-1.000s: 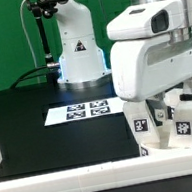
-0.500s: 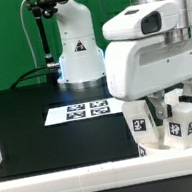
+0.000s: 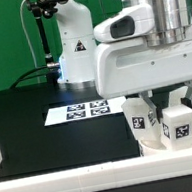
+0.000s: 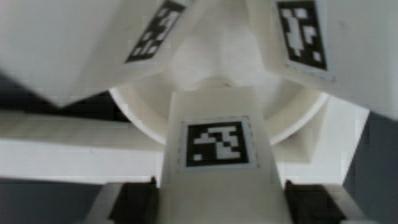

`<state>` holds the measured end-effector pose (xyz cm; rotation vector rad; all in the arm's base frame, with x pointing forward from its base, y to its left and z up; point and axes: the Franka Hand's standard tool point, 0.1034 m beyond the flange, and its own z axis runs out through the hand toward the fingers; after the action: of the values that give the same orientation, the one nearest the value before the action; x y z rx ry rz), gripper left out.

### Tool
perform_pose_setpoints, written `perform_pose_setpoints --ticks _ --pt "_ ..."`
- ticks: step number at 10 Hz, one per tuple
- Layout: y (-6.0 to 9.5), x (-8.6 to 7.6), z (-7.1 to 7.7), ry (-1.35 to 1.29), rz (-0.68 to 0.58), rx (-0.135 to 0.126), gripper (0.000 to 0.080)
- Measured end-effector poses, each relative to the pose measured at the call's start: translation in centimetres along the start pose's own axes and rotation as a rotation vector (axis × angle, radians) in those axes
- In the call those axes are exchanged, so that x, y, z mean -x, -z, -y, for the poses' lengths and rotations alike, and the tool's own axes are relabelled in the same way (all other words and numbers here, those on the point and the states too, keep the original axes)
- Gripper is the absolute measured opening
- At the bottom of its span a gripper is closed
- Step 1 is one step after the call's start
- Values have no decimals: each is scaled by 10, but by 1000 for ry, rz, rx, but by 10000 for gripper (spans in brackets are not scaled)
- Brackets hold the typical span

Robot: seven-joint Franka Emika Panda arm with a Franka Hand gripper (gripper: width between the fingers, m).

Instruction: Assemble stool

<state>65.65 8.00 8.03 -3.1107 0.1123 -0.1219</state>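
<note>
A: Jaws state?

B: Clenched on a tagged white leg point(image 4: 217, 140); the wrist view shows it pinned between the two fingers point(image 4: 128, 200).

A: Where's the stool?

B: Directly under the jaws. The round seat point(image 4: 302, 118) lies flat on the black bench point(image 3: 35, 104), near the white border rail point(image 3: 77, 178). Two more tagged legs point(image 3: 142, 120) stand on the seat, leaning away from the held one.

A: Anything else nearby?

B: The marker board point(image 3: 84, 110) lies flat on the bench, well apart from the jaws.
</note>
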Motion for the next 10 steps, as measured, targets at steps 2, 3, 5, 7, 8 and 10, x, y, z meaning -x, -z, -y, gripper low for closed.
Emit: perform_pose_setpoints --ticks 2,3,5,7,8,10 --pt "0 0 -3 -161 -1 4 340" --pt "0 0 -6 -250 -1 7 340" --pt "0 2 -10 -397 6 15 340" --pt "0 3 -14 -558 19 25 340" --pt "0 4 -15 -600 19 27 402" --pt "0 4 -15 -590 19 27 597"
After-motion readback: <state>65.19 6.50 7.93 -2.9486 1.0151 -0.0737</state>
